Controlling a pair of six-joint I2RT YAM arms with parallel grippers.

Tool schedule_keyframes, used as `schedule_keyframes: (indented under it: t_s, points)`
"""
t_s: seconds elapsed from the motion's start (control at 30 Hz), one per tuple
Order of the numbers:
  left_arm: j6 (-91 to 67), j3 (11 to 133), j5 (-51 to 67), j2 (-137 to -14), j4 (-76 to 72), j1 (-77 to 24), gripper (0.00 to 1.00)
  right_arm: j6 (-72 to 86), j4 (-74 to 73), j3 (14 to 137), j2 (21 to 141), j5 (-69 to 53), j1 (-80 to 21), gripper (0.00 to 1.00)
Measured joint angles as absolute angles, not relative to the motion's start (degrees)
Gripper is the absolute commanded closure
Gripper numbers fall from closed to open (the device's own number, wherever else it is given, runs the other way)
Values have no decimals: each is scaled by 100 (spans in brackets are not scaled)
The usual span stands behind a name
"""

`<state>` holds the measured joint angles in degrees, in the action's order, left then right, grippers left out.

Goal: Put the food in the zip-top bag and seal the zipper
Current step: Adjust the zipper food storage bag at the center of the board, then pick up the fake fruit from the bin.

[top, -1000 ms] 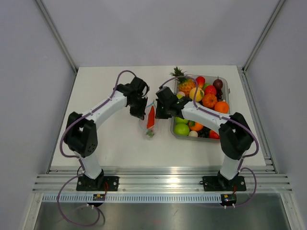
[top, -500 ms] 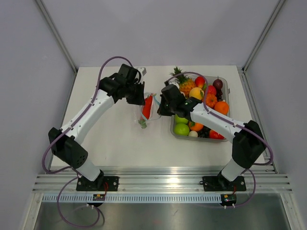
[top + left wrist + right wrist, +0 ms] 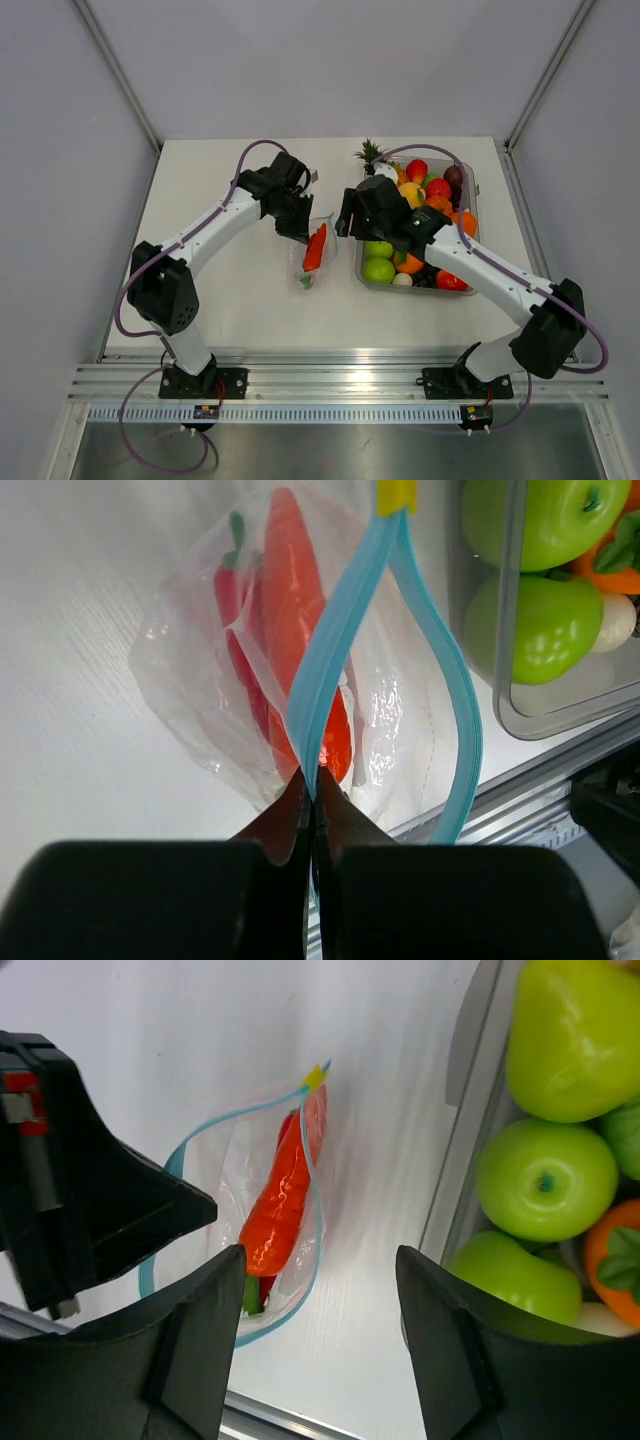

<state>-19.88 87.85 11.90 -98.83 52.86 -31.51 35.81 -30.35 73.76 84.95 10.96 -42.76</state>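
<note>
White table holds the zip-top bag with the food inside, beside a fruit tray. The left gripper pinches the blue zipper tight. The right gripper hangs open above the bag.

Clear zip-top bag with light-blue zipper and yellow end tab; red chili pepper, orange piece. Green apples, white counter, black fingers.
</note>
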Motion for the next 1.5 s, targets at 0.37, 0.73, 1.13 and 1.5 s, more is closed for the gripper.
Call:
schedule_keyframes:
  t_s: [0.37,0.73,1.13,1.5]
  points:
    - [-1997,8779,1431,-9874,5124,-3151,100,3531,-3544,6031,7255,1562,-3055,11]
    - [-2018,8761,1496,-9874,5037,-3173,100,3164,-3404,5264,7791,1382,-2403,12]
    - [-2062,8761,1494,-9874,5000,-3192,100,2834,-2770,5179,8254,1229,-2106,52]
    - [-2099,8750,1494,-9874,4960,-3192,100,2836,-3299,5448,6733,1208,-2104,75]
